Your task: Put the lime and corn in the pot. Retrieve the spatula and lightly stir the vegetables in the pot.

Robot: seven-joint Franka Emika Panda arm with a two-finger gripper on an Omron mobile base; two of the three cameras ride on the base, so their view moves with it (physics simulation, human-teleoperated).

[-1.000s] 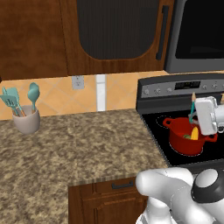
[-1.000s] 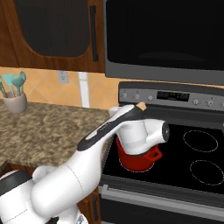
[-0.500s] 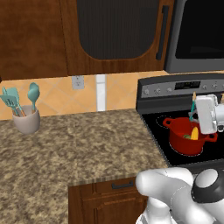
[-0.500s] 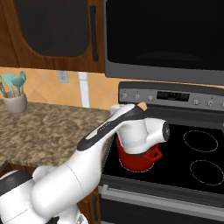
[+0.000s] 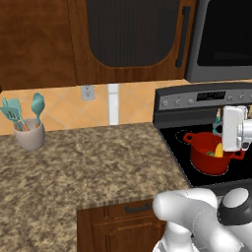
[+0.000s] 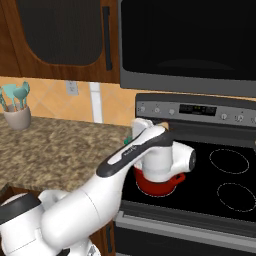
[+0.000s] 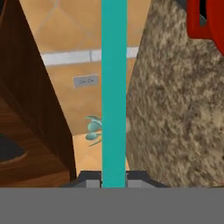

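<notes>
The red pot (image 5: 210,166) stands on the stove's front left burner, also seen as the pot (image 6: 156,186) and the pot (image 7: 205,22). Inside it lie the yellow corn (image 5: 218,149) and a bit of the green lime (image 5: 210,154). My gripper (image 5: 220,129) hovers just above the pot's right rim, turned sideways toward the counter. In the hand view the gripper (image 7: 114,177) is shut on the spatula (image 7: 114,87), whose teal handle runs straight away from the fingers. The spatula's blade is hard to make out.
A beige cup (image 5: 29,136) with teal utensils stands at the far left of the granite counter (image 5: 88,167), near the wall. The stove's back panel (image 5: 202,98) and the microwave (image 6: 190,45) rise behind the pot. Two bare burners (image 6: 229,161) lie to its right.
The hand with the spatula has shifted only slightly above the pot. Everything else stays put.
</notes>
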